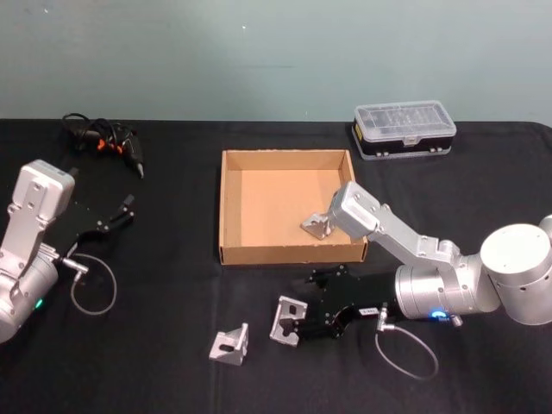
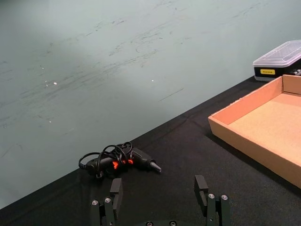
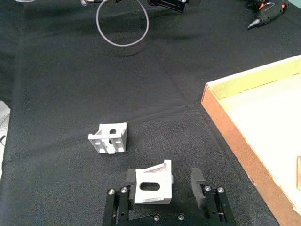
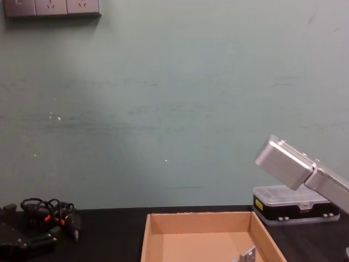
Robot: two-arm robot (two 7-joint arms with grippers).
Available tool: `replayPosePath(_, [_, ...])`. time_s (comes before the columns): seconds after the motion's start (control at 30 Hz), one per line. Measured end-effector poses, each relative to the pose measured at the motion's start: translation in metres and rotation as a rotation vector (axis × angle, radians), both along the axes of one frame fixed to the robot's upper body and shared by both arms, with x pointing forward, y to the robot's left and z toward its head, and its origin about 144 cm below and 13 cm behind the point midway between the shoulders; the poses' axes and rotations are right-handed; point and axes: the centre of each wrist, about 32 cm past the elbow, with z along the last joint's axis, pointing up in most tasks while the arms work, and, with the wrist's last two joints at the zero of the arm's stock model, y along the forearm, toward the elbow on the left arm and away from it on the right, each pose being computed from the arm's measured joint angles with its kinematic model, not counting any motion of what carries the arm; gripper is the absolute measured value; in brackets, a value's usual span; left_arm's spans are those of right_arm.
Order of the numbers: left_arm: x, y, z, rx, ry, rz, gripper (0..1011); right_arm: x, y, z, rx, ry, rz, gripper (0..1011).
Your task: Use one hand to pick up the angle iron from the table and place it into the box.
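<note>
low in the middle of the head view, the right gripper [image 1: 291, 323] has its jaws spread around an angle iron [image 1: 285, 317] lying on the table [image 1: 172, 285], nearer to one finger. the left gripper [image 1: 108, 220], also spread, waits far left. the box [image 1: 293, 253] is just behind.

A matte black table [image 1: 172, 259] runs up to a pale green wall. Near its middle sits a shallow, open-topped cardboard box [image 1: 231, 207]. A black case [image 1: 404, 129] with a clear lid lies at the far right, behind the box and apart from it. A black corded tool [image 1: 108, 142] with orange marks lies at the far left, its cord bundled. In front of the box, an angle iron [image 1: 230, 345] rests on the bare surface, and a second angle iron [image 1: 287, 320] stands just to its right.
</note>
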Motion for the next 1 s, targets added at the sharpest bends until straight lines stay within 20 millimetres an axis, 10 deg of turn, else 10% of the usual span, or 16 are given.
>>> replayPosePath(0.7, [0.0000, 0.0000, 0.0000, 0.000, 0.000, 0.000, 1000, -0.0011, 0.0001, -0.0016, 0.001, -0.005, -0.001, 97])
replayPosePath(1.0, [0.0000, 0.0000, 0.0000, 0.000, 0.000, 0.000, 1000, -0.0025, -0.0006, -0.0014, 0.002, -0.008, -0.005, 65])
